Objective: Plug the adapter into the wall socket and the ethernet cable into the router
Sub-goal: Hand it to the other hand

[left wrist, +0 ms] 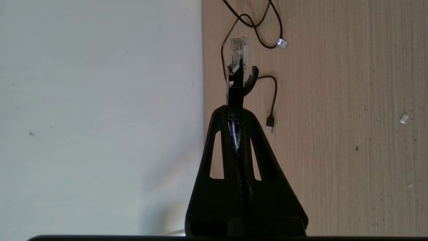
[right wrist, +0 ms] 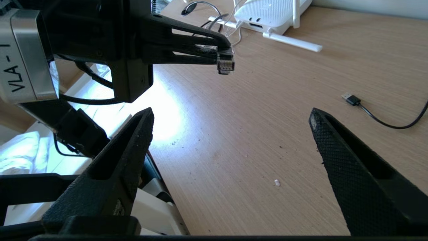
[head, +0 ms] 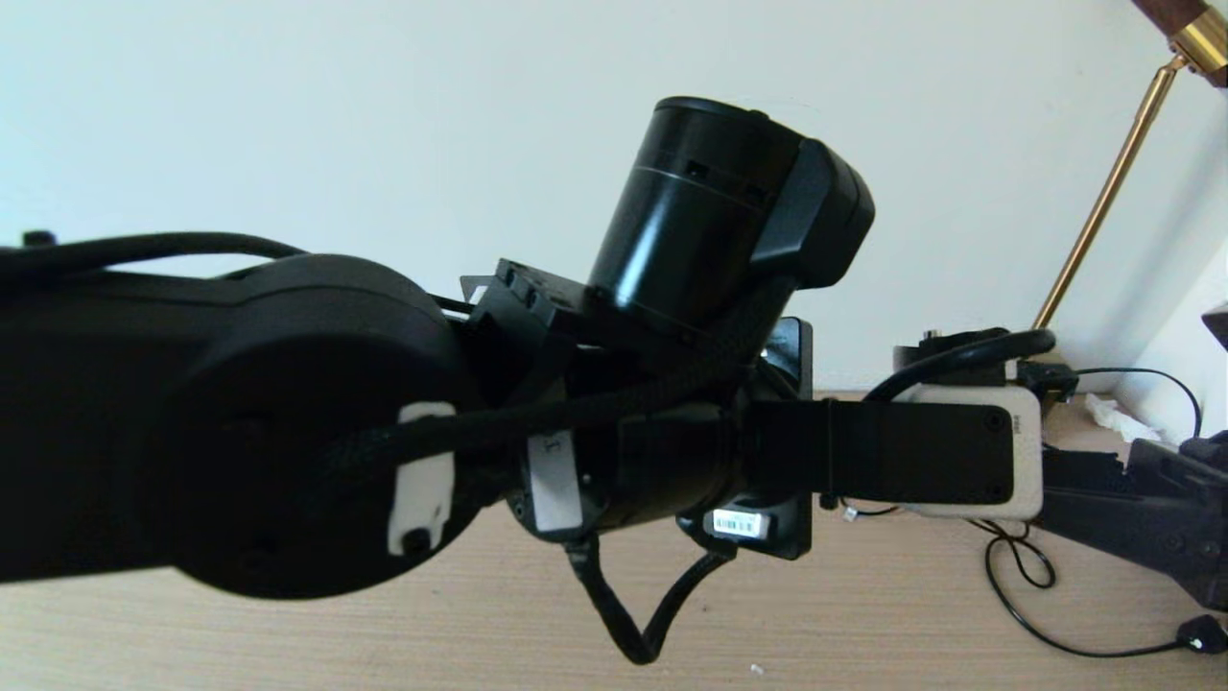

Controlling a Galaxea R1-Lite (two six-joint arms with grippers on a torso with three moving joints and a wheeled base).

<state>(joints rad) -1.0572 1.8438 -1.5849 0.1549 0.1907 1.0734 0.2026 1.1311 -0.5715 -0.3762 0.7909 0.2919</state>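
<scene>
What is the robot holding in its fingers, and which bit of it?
The left gripper pinches the ethernet cable at its plug end, the clear tip sticking out past the fingers. The right gripper is open, holding nothing.

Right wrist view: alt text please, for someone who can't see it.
The left gripper holds the ethernet cable by its plug above a wooden table, apart from the router farther along it. The right gripper is open and empty in the foreground; a black USB cord lies on the table.

text: "VLA-1" | on: left wrist camera housing (right wrist: 28, 57)
</scene>
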